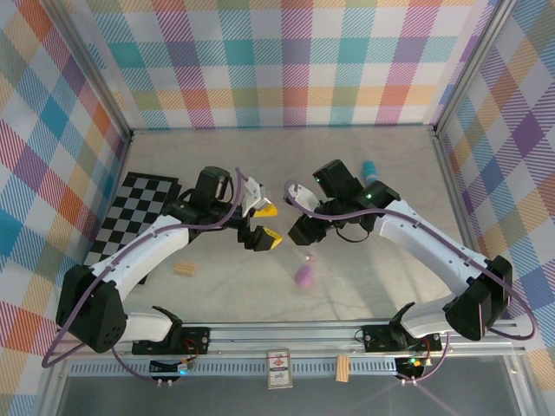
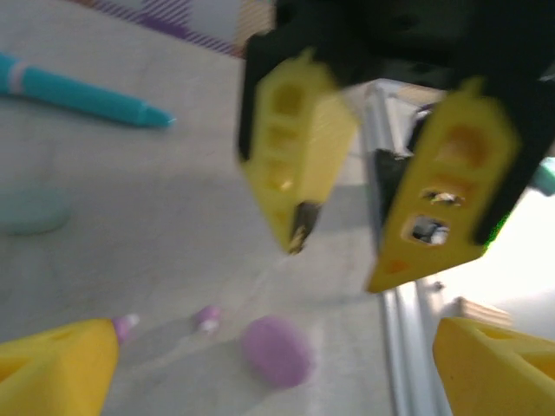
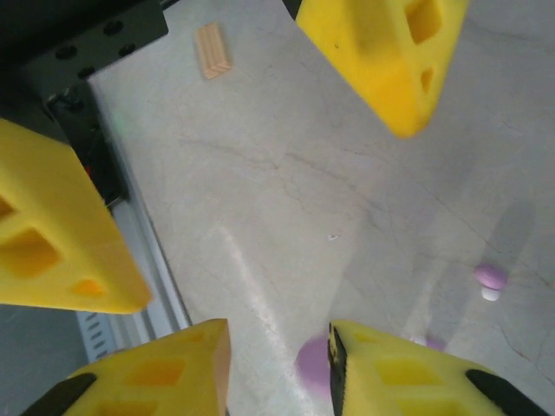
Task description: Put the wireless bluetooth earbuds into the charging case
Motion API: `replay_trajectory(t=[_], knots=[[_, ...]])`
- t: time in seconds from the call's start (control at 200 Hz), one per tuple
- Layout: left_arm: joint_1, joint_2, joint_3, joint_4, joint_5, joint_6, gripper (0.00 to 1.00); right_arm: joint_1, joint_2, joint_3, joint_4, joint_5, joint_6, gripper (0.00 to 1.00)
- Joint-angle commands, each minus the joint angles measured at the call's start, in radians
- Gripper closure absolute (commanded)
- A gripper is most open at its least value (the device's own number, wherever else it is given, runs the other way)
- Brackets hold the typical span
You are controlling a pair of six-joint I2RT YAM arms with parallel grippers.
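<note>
A purple pebble-shaped charging case (image 1: 304, 277) lies on the pale table, in front of both grippers. In the left wrist view the case (image 2: 276, 349) is below and between my left gripper's (image 2: 274, 338) wide-open yellow fingers. A pink earbud (image 2: 206, 317) lies just left of it, and another earbud (image 2: 127, 325) sits by my left fingertip. My right gripper (image 3: 277, 373) is open with nothing between its fingers. The case (image 3: 312, 364) peeks out beside its right finger, and an earbud (image 3: 491, 279) lies further right. The two grippers (image 1: 270, 224) (image 1: 305, 236) face each other above the table.
A teal cylinder (image 2: 87, 95) and a pale teal rounded thing (image 2: 35, 211) lie further back. A checkerboard mat (image 1: 139, 208) is at the left, with a small wooden block (image 1: 183, 269) near it. The metal rail (image 1: 286, 334) runs along the near edge.
</note>
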Motion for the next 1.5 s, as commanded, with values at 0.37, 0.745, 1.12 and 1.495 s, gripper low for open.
replay_trajectory(t=[0.37, 0.745, 1.12, 1.495], knots=[[0.039, -0.029, -0.171, 0.408, -0.22, -0.207, 0.0, -0.112, -0.073, -0.236, 0.03, 0.311, 0.532, 0.27], [0.04, -0.044, -0.228, 0.519, -0.274, -0.254, 0.0, 0.004, -0.108, -0.415, 0.048, 0.244, 0.582, 0.07], [0.041, -0.063, -0.247, 0.509, -0.284, -0.256, 0.0, 0.025, -0.061, -0.512, 0.107, 0.17, 1.003, 0.17], [0.041, -0.066, -0.245, 0.496, -0.272, -0.246, 0.0, 0.193, -0.011, -0.566, 0.211, 0.232, 0.797, 0.19]])
